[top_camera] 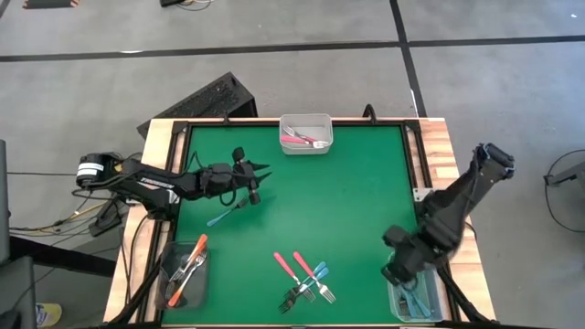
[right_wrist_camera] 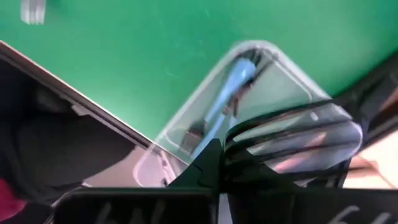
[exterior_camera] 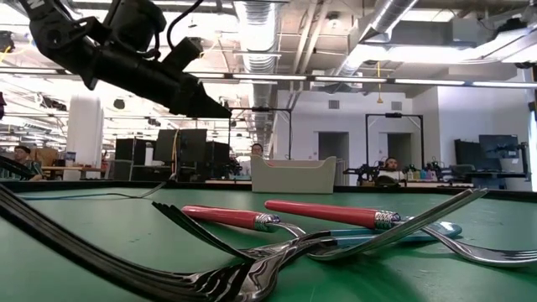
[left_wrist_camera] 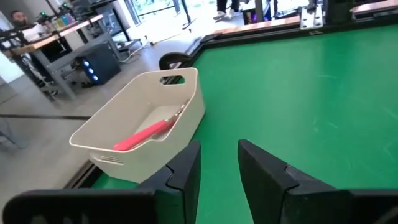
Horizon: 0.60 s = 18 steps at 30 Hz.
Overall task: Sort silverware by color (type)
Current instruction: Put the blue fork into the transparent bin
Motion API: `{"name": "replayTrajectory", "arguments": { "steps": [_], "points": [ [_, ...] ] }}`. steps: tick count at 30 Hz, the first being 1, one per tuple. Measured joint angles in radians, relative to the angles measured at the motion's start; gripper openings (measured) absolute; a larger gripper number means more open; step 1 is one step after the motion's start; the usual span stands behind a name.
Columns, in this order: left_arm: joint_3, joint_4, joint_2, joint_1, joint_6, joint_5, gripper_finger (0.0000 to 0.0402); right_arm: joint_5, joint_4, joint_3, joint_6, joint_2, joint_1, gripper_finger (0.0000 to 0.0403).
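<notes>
Near the table's near edge lies a small pile of forks (top_camera: 306,279): two pink-handled ones and two teal ones (exterior_camera: 369,237). One teal fork (top_camera: 224,217) lies alone on the mat, left of centre. My left gripper (top_camera: 260,181) hovers open and empty above the mat just beyond that fork, pointing toward the far tub (left_wrist_camera: 149,121), which holds pink forks (left_wrist_camera: 143,135). My right gripper (top_camera: 395,272) is nearly shut with a fork between the fingers (right_wrist_camera: 221,158), over the near-right tub (right_wrist_camera: 249,93), where teal forks (right_wrist_camera: 227,93) lie.
A near-left tub (top_camera: 187,274) holds orange-handled forks. A raised black frame (top_camera: 155,146) borders the green mat. The mat's middle and right of centre are open. People and desks show in the room beyond the table.
</notes>
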Motion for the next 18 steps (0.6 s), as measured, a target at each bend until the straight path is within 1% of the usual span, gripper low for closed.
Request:
{"name": "replayTrajectory", "arguments": {
  "steps": [5, 8, 11, 12, 14, 15, 17, 18],
  "points": [
    [0.0, 0.001, 0.0, 0.007, -0.004, 0.0, 0.0096, 0.01, -0.012, -0.001, 0.142, 0.041, 0.102, 0.0057],
    [0.0, 0.002, 0.0, 0.007, -0.007, -0.003, 0.0096, 0.01, -0.016, -0.001, 0.165, 0.065, 0.132, 0.0073],
    [0.0, 0.001, 0.0, 0.006, -0.033, -0.004, 0.0096, 0.016, -0.055, -0.001, 0.158, 0.077, 0.135, 0.0094],
    [0.0, 0.0, -0.001, 0.004, -0.048, -0.004, 0.0096, 0.034, -0.074, -0.001, 0.137, 0.077, 0.128, 0.0101],
    [0.0, 0.0, -0.005, -0.004, -0.079, -0.006, 0.0096, 0.107, -0.095, -0.001, 0.082, 0.076, 0.104, 0.0115],
    [0.0, -0.003, -0.011, -0.012, -0.094, -0.008, 0.0096, 0.174, -0.098, -0.001, 0.05, 0.076, 0.09, 0.0121],
    [0.004, -0.044, -0.033, -0.031, -0.139, -0.013, 0.0096, 0.348, -0.101, -0.001, -0.04, 0.076, 0.055, 0.0129],
    [0.013, -0.095, -0.049, -0.042, -0.17, -0.012, 0.0096, 0.443, -0.101, -0.001, -0.097, 0.076, 0.033, 0.0131]
  ]
}}
